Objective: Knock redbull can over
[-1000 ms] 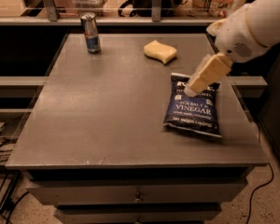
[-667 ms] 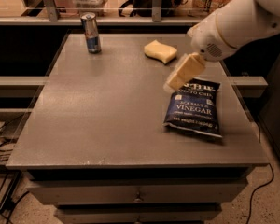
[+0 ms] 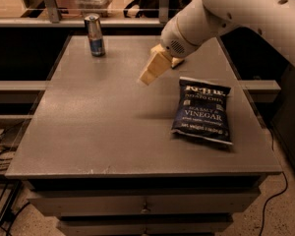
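A grey table point(image 3: 98, 132) seen from above and from its near edge. The redbull can point(image 3: 95, 35) stands upright at the far left corner of the tabletop, alone, with bare surface all round it. A dark blue chip bag point(image 3: 202, 112) lies flat towards the near right. Your white arm point(image 3: 226, 14) reaches in from the upper right, and the gripper point(image 3: 146, 76) hangs above the middle of the far half of the table. It points down and to the left, well apart from the can and to its right. Its tan fingers are wide open, though they overlap into one wedge from this view, with nothing held between them. A yellow object point(image 3: 176, 62), mostly hidden behind the gripper, sits just beyond it.

By the look of it, you are in the approach: the can is not yet touched and not yet tipped. The next move calls for carrying the gripper further left and towards the far edge, lowering it to about the can's upper half. Then push sideways so the can topples rather than slides. Keep clear of the chip bag.
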You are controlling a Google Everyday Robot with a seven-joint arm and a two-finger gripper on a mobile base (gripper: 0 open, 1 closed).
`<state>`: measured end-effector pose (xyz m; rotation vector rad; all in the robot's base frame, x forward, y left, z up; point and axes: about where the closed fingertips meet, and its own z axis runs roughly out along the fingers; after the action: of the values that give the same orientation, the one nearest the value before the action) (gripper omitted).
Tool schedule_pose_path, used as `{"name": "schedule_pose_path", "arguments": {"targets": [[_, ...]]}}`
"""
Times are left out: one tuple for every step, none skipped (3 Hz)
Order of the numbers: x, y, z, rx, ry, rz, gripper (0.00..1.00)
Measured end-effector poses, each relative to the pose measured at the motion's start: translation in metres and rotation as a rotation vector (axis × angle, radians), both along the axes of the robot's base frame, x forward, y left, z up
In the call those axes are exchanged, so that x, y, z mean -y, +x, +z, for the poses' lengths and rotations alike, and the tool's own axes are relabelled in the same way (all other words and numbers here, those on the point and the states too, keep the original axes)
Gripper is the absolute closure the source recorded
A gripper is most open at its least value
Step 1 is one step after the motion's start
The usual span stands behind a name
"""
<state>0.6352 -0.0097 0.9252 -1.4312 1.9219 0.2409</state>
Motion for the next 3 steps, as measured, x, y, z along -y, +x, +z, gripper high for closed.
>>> {"name": "schedule_pose_path", "arguments": {"targets": [[0.0,0.0,0.0,0.0,0.0,0.0,0.0],[-0.01,-0.001,-0.003,-0.026,0.032,0.011,0.0],[-0.043,0.01,-0.001,-0.043,0.142,0.03,0.0]]}}
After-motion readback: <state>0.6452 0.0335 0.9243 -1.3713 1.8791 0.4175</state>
